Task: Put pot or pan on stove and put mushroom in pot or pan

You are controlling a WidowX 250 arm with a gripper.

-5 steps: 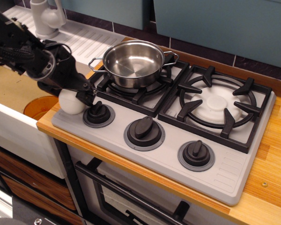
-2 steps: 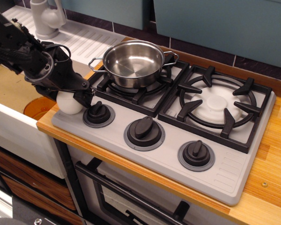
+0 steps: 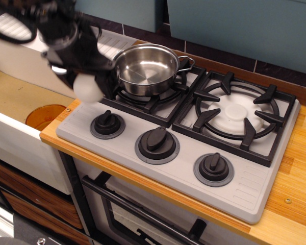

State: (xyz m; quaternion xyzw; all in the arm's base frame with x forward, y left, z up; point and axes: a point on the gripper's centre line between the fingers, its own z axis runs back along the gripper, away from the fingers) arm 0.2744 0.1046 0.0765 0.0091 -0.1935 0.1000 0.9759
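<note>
Your gripper (image 3: 92, 84) fingers hold the mushroom (image 3: 87, 88) above stove (image 3: 168, 148) left edge; steel pot (image 3: 146, 69) sits on left burner; arm blurred.

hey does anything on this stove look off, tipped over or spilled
Nothing stands out. The pot sits upright and empty on the stove's left burner, and all three knobs are in place. The only thing off the surface is the white mushroom, held by the tool just left of the pot, blurred.

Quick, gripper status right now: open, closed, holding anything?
Gripper: closed on the mushroom, held in the air just left of the pot on the stove.
</note>
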